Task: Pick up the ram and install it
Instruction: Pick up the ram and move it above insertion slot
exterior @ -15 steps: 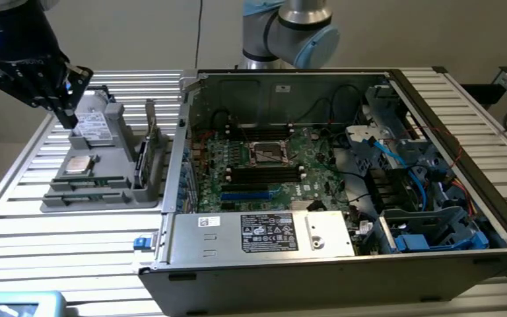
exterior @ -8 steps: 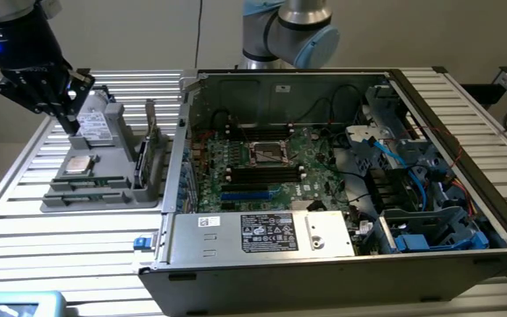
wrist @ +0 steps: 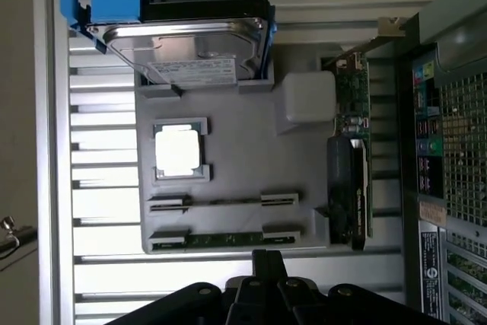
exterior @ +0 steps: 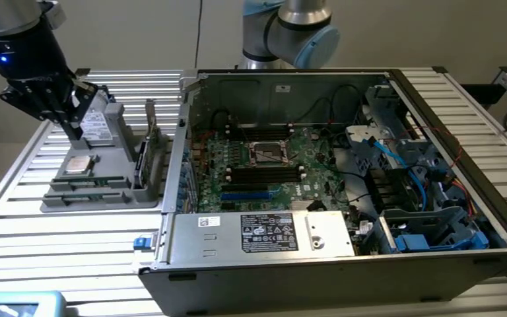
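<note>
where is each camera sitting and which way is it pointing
Exterior view: off the arm, raised, looking down across the slatted table at the open computer case and, at the exterior view's left, the grey tray; the arm's joints and hand show.
Wrist view: on the wrist, looking straight down on the tray with its hard drive, processor chip and ram sticks; the hand's dark fingers show.
Shared: the tray, its parts and the hand.
</note>
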{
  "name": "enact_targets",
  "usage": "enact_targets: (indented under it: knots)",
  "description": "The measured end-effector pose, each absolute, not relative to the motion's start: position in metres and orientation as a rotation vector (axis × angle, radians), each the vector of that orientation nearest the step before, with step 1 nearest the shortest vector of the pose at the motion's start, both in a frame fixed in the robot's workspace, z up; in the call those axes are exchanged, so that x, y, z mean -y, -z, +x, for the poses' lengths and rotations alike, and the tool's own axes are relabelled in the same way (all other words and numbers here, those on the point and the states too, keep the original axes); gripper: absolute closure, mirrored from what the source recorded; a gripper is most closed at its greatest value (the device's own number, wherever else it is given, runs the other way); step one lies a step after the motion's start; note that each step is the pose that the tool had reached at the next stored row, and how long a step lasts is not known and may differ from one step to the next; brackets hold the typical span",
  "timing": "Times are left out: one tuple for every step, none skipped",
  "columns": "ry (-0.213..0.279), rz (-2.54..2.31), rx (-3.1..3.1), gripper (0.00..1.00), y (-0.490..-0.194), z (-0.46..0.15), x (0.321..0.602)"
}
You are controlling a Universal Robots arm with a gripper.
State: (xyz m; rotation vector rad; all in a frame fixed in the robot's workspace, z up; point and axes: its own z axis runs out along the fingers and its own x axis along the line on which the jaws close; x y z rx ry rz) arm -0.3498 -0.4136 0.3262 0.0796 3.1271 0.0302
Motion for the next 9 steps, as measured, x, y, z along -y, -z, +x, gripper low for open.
enact_targets:
  knots:
    - [-0.030, 0.077, -3.127, 0.89, -0.3256, -0.3498, 0.4136]
    - [-0.030, 0.067, -3.128, 0.89, -0.3255, -0.3498, 0.4136]
    - [-0.030, 0.044, -3.128, 0.89, -0.3253, -0.3498, 0.4136]
    - [-0.030, 0.016, -3.129, 0.89, -0.3250, -0.3499, 0.4136]
    - [-0.031, -0.012, -3.129, 0.89, -0.3248, -0.3498, 0.4136]
    - [-0.031, -0.040, -3.129, 0.89, -0.3248, -0.3498, 0.4136]
    - [-0.031, -0.069, -3.129, 0.89, -0.3247, -0.3498, 0.4136]
    - [-0.032, -0.097, -3.128, 0.89, -0.3245, -0.3499, 0.4136]
    - [-0.033, -0.125, -3.127, 0.89, -0.3244, -0.3498, 0.4136]
